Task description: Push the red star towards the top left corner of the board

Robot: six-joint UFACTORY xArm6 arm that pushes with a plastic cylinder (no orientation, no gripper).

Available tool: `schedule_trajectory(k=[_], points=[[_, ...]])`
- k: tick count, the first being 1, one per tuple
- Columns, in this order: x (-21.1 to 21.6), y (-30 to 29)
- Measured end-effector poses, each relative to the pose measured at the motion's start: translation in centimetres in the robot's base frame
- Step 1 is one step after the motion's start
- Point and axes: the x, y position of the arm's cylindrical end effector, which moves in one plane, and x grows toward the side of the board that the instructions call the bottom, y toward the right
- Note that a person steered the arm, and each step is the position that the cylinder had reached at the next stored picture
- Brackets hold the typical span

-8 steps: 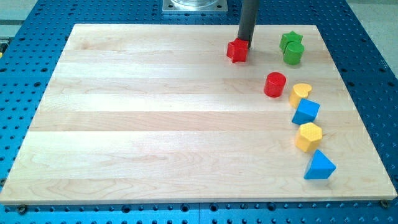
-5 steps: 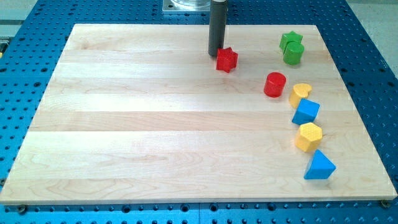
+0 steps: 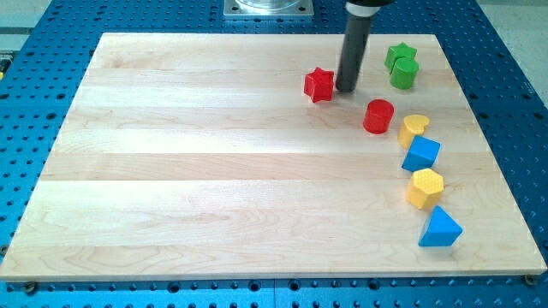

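Observation:
The red star point(image 3: 319, 85) lies on the wooden board point(image 3: 214, 171), right of centre near the view's top. My tip point(image 3: 347, 88) stands just to the right of the star, close to it or touching it. The dark rod rises from there to the view's top edge.
A red cylinder point(image 3: 378, 116) lies below and right of my tip. A green star point(image 3: 397, 56) and a green cylinder point(image 3: 404, 73) sit at the top right. A yellow heart point(image 3: 414, 128), blue cube point(image 3: 421, 154), yellow hexagon point(image 3: 425, 188) and blue triangle point(image 3: 439, 228) run down the right side.
My tip went from the star's top, round to its left, and now stands on its right. The red star slid a little left and down, then slightly right.

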Motion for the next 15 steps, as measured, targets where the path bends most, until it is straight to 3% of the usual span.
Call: schedule_trajectory(k=[1, 2, 3, 4, 5, 7, 8, 9, 11, 12, 14, 15], points=[[0.7, -8.5], [4.6, -8.1], [4.8, -12.0], [-0.1, -15.3], [-4.5, -23.5], [-0.8, -15.6], [3.0, -21.1], [-1.2, -27.6], [2.8, -24.6], [0.2, -22.1], [-7.3, -30.5], [-6.5, -23.4]])
